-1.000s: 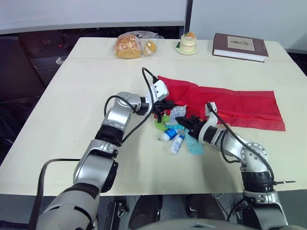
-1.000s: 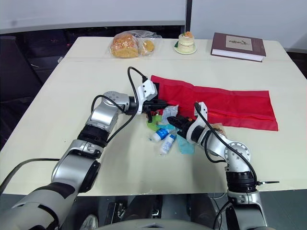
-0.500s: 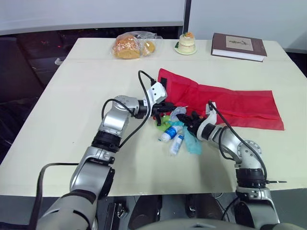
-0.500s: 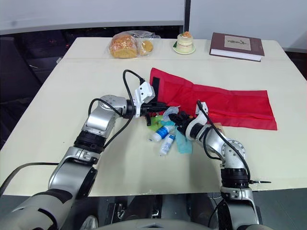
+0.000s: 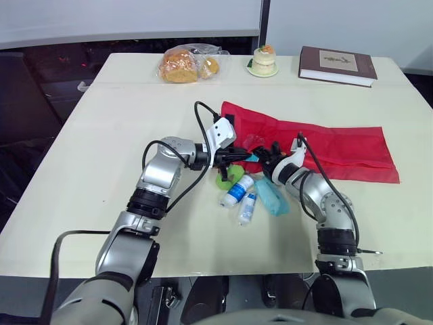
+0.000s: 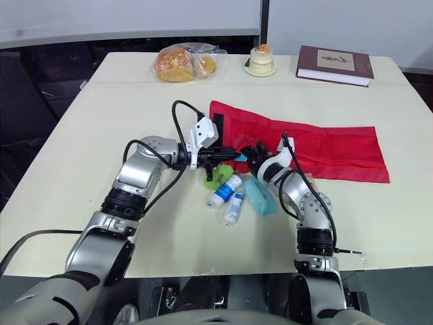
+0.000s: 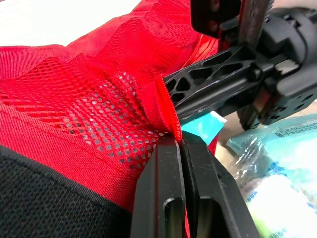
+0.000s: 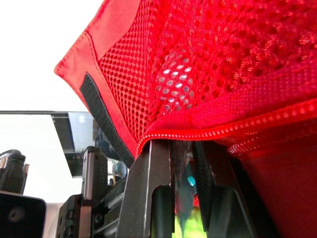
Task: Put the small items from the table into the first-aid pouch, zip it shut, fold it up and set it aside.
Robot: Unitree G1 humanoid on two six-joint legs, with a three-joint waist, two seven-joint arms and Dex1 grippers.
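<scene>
The left hand [image 5: 238, 156] pinches the open edge of the red first-aid pouch [image 5: 338, 149], which lies on the counter [image 5: 135, 115]. The right hand [image 5: 265, 161] sits at its mouth, gripping something thin. Two small bottles [image 5: 236, 191] and a teal packet [image 5: 272, 197] lie outside, so packing looks barely begun.

one red pouch [image 5: 318, 142], two small white bottles [image 5: 235, 191], one teal packet [image 5: 272, 198], one small teal sachet [image 5: 252, 157], one green item [image 5: 226, 178], one book [image 5: 338, 66], one cake [image 5: 263, 61], one bread bag [image 5: 186, 64].
</scene>
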